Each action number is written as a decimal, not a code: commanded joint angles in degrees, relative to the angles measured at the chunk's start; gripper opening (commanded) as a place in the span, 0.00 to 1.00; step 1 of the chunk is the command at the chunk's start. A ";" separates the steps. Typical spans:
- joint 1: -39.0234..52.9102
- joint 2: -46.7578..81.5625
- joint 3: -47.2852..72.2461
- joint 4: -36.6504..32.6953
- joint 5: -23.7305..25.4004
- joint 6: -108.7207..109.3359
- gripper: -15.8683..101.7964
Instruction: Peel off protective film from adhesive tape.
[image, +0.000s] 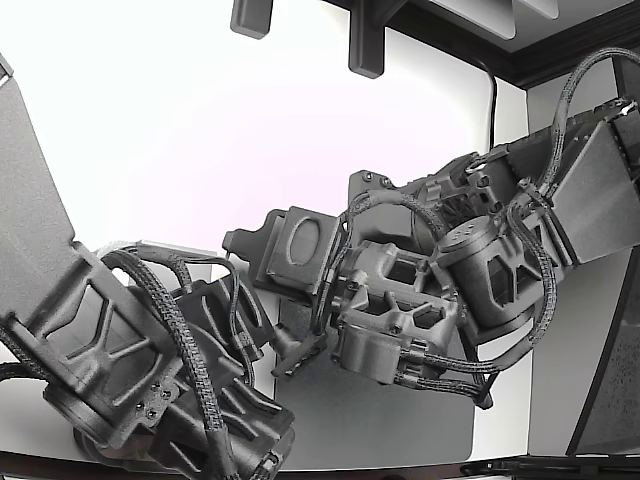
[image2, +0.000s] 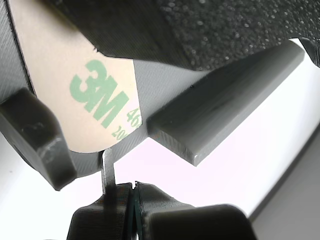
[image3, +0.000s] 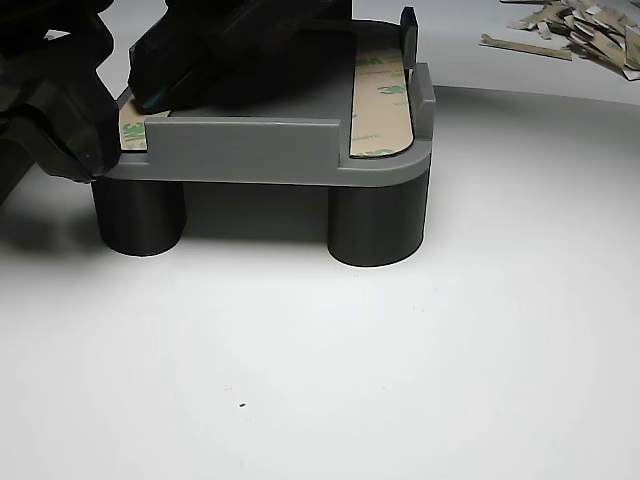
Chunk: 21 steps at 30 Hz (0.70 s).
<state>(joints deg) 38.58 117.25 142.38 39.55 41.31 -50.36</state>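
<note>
Close over the tray (image3: 250, 150), the claw (image2: 131, 200), pinched nearly shut, meets the film (image2: 75, 95) edge directly ahead; grip uncertain.

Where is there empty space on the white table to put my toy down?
The widest bare patch is the white table in front of the grey fixture and its two round legs. It is crowded on the fixture, where the end effector works by the tape strip, and at the far corner with the film scraps.
</note>
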 joint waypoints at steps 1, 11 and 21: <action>-0.26 0.88 -1.85 -0.44 0.18 0.09 0.04; 0.00 1.14 -2.02 -0.26 0.18 0.18 0.04; 0.44 1.49 -2.02 -0.26 0.44 0.44 0.04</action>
<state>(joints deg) 39.20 117.25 142.38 39.64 41.75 -50.10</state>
